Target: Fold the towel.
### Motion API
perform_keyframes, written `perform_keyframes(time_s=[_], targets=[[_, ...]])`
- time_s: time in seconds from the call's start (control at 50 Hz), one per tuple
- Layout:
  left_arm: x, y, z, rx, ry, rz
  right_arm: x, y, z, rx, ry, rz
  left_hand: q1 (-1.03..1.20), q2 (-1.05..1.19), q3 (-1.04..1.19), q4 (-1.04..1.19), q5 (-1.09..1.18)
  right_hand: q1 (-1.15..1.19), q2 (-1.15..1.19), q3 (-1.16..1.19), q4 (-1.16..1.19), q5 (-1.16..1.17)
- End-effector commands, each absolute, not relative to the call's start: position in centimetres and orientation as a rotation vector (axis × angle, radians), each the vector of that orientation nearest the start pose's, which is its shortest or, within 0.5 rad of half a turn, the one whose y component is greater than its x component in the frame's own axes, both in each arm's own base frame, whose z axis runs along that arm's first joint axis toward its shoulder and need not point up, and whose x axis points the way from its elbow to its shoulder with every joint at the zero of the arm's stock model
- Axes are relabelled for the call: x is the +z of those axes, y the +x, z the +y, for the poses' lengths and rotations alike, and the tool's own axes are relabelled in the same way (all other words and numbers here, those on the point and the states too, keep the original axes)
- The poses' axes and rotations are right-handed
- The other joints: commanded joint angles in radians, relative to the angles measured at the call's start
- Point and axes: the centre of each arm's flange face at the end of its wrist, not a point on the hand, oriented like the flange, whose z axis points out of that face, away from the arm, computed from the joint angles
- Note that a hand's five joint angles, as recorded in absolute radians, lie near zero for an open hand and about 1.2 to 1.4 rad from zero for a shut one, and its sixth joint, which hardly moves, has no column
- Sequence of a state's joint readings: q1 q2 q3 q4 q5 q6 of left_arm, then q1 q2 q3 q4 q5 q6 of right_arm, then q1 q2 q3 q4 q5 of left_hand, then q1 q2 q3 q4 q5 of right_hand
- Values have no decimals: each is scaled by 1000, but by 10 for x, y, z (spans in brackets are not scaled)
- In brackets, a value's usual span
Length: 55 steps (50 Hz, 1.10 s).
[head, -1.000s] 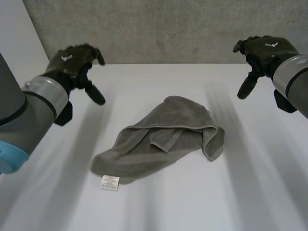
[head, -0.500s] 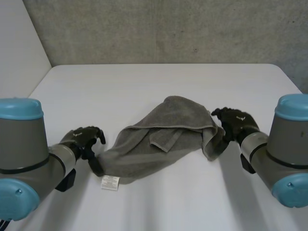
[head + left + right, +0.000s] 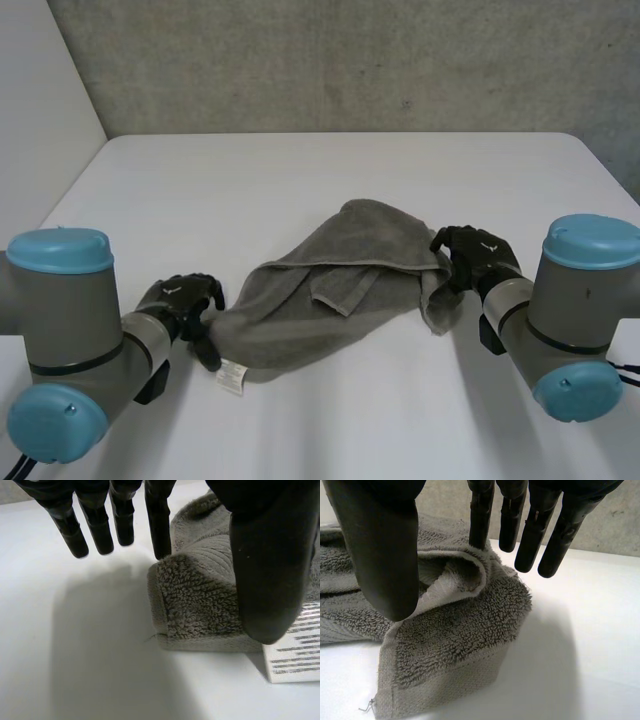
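The towel (image 3: 340, 300) lies in a loose, crumpled heap in the middle of the white table (image 3: 300, 170). It is not flat yet, and one side is flopped over on itself. Its long way runs from the near left end up to the far right end. A small white label (image 3: 232, 375) pokes out at the near left end. The left hand (image 3: 185, 300) sits right at that end, just beside the label. Its fingers (image 3: 102, 530) are straight and spread, reaching past the towel's edge over bare table. Its thumb (image 3: 270, 565) hangs over the corner of the cloth, and it may be touching it, but that is hard to tell. The right hand (image 3: 470, 255) sits at the other end, at the folded-over corner. Its fingers (image 3: 540, 530) are straight too, with its thumb (image 3: 385, 555) held wide apart, and the corner lies under the gap between them. Neither hand grips the cloth. Each hand is close to its own end, so I think each one should pinch its corner next and pull the towel out flat.
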<state>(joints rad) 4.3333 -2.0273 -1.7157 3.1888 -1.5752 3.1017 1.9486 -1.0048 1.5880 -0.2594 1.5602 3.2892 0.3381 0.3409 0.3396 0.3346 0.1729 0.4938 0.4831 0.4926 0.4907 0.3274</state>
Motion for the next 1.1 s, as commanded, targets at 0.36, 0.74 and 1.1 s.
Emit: perform_keyframes(time_s=[0.36,0.74,1.1], targets=[[145,-248,-272,-1768,496,2804,138,268,-324,-1725,-261,2264,1058,1055,1057,1062,1049,902,913,904,906,894],[326,-204,-317,-2342,362,2312,400,228,-334,-2122,-554,1784,1058,1055,1057,1062,1049,902,913,904,906,894],[321,-224,-373,-2390,453,2302,341,277,-374,-2050,-1034,1946,1058,1055,1057,1062,1049,902,913,904,906,894]])
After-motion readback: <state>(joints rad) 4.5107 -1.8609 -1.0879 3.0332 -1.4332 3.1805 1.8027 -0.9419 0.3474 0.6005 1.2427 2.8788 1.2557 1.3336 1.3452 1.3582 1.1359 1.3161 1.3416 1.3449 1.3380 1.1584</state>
